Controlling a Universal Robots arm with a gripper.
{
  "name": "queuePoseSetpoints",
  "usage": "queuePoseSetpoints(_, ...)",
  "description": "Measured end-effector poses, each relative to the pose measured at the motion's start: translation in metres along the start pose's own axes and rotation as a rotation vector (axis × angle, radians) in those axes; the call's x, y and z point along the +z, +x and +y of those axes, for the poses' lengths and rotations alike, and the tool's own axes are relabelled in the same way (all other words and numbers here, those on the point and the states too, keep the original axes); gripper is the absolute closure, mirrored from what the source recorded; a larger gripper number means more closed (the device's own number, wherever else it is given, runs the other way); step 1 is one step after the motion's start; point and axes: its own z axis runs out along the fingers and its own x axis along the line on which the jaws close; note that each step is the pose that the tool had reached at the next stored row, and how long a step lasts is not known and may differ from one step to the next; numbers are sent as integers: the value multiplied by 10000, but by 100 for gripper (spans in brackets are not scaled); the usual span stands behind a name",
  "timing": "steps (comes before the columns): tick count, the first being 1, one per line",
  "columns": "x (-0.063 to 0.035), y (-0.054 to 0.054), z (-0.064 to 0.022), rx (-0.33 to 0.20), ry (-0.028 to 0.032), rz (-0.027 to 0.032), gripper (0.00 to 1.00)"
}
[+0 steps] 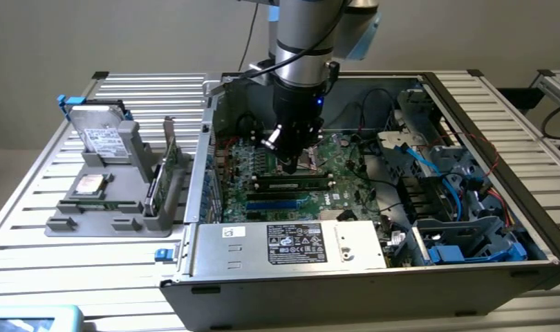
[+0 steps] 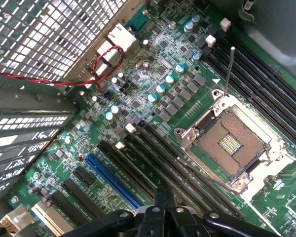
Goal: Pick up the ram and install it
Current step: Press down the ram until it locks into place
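The ram is a long, thin, narrow green circuit-board stick. It stands on one long edge, level, along the front of a grey holder on the slatted surface. It lies at the exterior view's left, well apart from the open computer case; its chips and label cannot be made out.

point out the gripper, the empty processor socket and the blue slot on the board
gripper (image 2: 164,200): wrist view, tips of its closed fingers.
processor socket (image 2: 232,144): wrist view, centre of its contact field.
blue slot (image 2: 111,180): wrist view, middle of its length.
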Motion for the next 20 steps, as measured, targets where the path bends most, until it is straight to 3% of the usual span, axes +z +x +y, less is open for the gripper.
queuePoseSetpoints(14,0,0,0,1381,26,-107,89)
queuePoseSetpoints(20,0,0,0,1987,54,-184,89)
